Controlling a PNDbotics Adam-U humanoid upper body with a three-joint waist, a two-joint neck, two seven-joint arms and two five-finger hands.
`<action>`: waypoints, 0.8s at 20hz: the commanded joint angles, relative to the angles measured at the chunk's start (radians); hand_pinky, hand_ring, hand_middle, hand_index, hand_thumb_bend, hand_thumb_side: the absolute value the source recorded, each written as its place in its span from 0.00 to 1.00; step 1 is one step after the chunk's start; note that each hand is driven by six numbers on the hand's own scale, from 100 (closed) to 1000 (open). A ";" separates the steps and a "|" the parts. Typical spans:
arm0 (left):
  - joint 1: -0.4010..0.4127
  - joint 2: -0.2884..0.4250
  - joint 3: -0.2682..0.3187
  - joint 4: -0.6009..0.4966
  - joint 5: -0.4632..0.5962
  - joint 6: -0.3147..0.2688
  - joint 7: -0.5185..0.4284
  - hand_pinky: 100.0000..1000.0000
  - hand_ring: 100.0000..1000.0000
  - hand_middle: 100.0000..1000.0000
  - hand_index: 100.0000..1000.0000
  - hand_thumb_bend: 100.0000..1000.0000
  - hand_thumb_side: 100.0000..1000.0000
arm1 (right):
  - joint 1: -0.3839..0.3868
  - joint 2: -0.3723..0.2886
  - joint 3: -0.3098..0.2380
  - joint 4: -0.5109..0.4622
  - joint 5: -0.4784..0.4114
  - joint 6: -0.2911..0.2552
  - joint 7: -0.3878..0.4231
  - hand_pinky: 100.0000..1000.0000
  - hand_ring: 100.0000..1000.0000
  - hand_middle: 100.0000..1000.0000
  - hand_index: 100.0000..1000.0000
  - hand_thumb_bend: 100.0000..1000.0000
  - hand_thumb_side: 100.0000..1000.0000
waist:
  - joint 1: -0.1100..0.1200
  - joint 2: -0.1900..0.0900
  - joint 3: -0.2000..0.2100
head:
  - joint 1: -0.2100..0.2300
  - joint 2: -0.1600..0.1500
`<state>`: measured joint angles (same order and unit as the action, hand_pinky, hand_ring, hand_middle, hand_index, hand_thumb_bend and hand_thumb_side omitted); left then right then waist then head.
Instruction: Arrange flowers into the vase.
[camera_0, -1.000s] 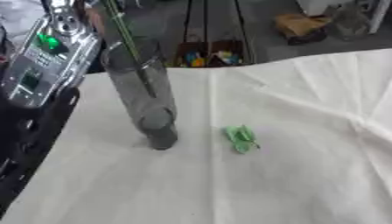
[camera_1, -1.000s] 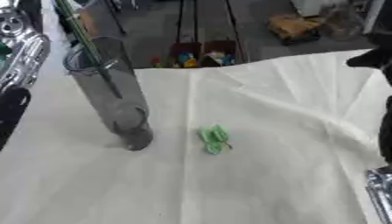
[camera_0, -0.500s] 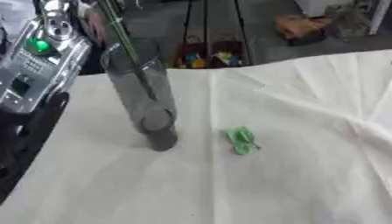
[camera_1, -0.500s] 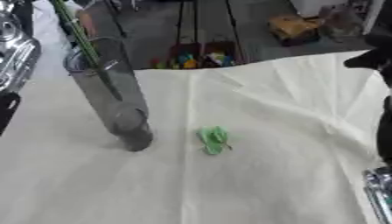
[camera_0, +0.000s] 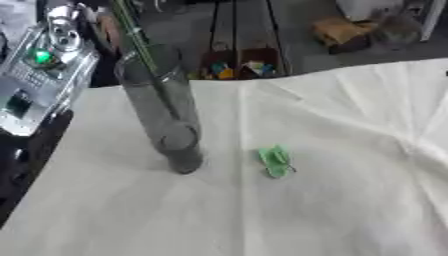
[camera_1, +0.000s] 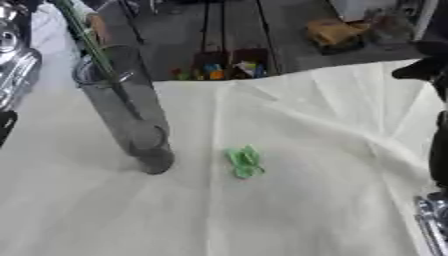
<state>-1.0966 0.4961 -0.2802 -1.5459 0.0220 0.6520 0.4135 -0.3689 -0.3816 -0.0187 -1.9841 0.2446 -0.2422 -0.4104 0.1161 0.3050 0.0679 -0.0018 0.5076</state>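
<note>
Vase (camera_0: 166, 120) stands upright near bench (camera_0: 350, 200) far-left edge, green stem (camera_0: 140, 40) leaning inside. Green leaf scrap (camera_0: 276, 161) lies beside it. Left hand partly in view; right hand (camera_1: 424, 67): fingers unreadable.

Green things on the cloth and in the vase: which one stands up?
The green stem inside the vase stands up; the small green piece lies flat on the cloth.

Vase (camera_0: 166, 120), green scrap (camera_0: 276, 161) well apart

Flower stem (camera_0: 138, 37) runs off frame at 12 o'clock, bloom unseen; small green scrap (camera_0: 276, 161) too blurred to identify.
</note>
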 joint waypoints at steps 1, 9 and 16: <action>-0.007 0.046 0.002 -0.026 -0.038 0.007 -0.047 0.59 0.75 0.59 0.64 0.00 0.97 | -0.006 -0.010 -0.007 -0.016 -0.011 0.001 -0.003 0.58 0.51 0.42 0.71 0.00 1.00 | -0.003 -0.025 0.001 | -0.002 -0.010; 0.003 0.060 0.012 -0.039 -0.109 -0.001 -0.153 0.61 0.78 0.64 0.69 0.00 1.00 | -0.005 -0.009 -0.007 -0.016 -0.010 0.003 -0.005 0.58 0.51 0.42 0.71 0.00 1.00 | -0.003 -0.025 0.001 | -0.002 -0.014; 0.015 0.080 -0.021 -0.048 -0.118 -0.028 -0.209 0.70 0.85 0.74 0.81 0.00 1.00 | -0.003 -0.009 -0.006 -0.016 -0.010 0.004 -0.005 0.58 0.51 0.42 0.71 0.00 1.00 | 0.000 -0.025 0.000 | -0.001 -0.021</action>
<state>-1.0661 0.5367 -0.3022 -1.5760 -0.0899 0.6319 0.2180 -0.3653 -0.3816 -0.0187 -1.9841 0.2446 -0.2390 -0.4136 0.1211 0.3049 0.0674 -0.0022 0.4982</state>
